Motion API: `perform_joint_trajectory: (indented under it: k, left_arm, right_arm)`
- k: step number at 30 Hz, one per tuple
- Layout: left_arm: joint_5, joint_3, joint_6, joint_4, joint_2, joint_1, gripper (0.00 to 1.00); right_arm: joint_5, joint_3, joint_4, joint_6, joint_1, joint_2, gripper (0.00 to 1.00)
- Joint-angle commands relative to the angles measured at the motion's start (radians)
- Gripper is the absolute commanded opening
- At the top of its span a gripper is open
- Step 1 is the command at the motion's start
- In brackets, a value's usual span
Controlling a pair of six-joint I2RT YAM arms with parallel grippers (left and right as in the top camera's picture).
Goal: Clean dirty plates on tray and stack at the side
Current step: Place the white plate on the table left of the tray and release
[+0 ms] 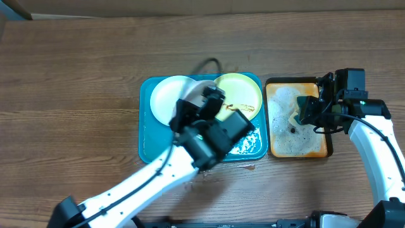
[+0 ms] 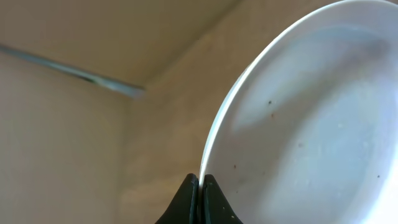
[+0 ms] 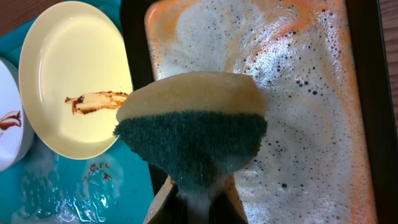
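Teal tray sits mid-desk, long side left to right, with a raised rim and a wet floor with soapy film near the right end.

Left pincer is clamped tight on the rim of a white plate. The fingertips meet on the thin edge. The plate is tipped up on edge, its glossy face showing a few tiny dark specks. In the overhead view this pincer is over the tray's upper middle.

Second white plate lies flat in the tray's left half, and its visible face looks clean.

Yellow-green plate lies flat in the tray's upper right corner, with a brown sauce streak across its middle.

Another white rim at the left edge of the right wrist view has a brown smear. Cannot tell which white plate it belongs to.

Right pincer is closed on a sponge, which is yellow on top with a dark green scrub face and foam at the grip. It hangs over the middle of the orange tray, which stands just right of the teal one and is full of white suds.
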Motion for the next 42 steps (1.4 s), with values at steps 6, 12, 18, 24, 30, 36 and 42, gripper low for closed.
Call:
perform_joint_trajectory:
  k: [6, 12, 18, 24, 30, 36, 42]
  left_arm:
    - [0.475, 0.024, -0.036, 0.0, -0.155, 0.347, 0.04]
    - [0.732, 0.024, -0.033, 0.005, -0.143, 0.692, 0.04]
    - [0.905, 0.024, -0.035, 0.035, -0.092, 1.017, 0.04]
    - [0.985, 0.024, -0.072, 0.05, 0.015, 1.242, 0.04]
    - [0.985, 0.024, -0.094, 0.067, 0.135, 1.365, 0.04]
    - [0.985, 0.024, -0.093, 0.096, 0.209, 1.429, 0.04]
    - [1.022, 0.024, -0.093, 0.118, 0.223, 1.433, 0.16]
  right_arm:
    - [0.007, 0.018, 0.001, -0.005, 0.0, -0.014, 0.04]
    - [0.007, 0.018, 0.001, -0.008, 0.0, -0.014, 0.04]
    - [0.007, 0.018, 0.002, -0.008, 0.0, -0.014, 0.04]
    - [0.007, 0.018, 0.001, -0.008, 0.0, -0.014, 0.04]
    - [0.007, 0.018, 0.001, -0.008, 0.0, -0.014, 0.04]
    - [0.007, 0.018, 0.001, -0.008, 0.0, -0.014, 0.04]
    - [0.007, 0.018, -0.006, -0.008, 0.0, -0.014, 0.04]
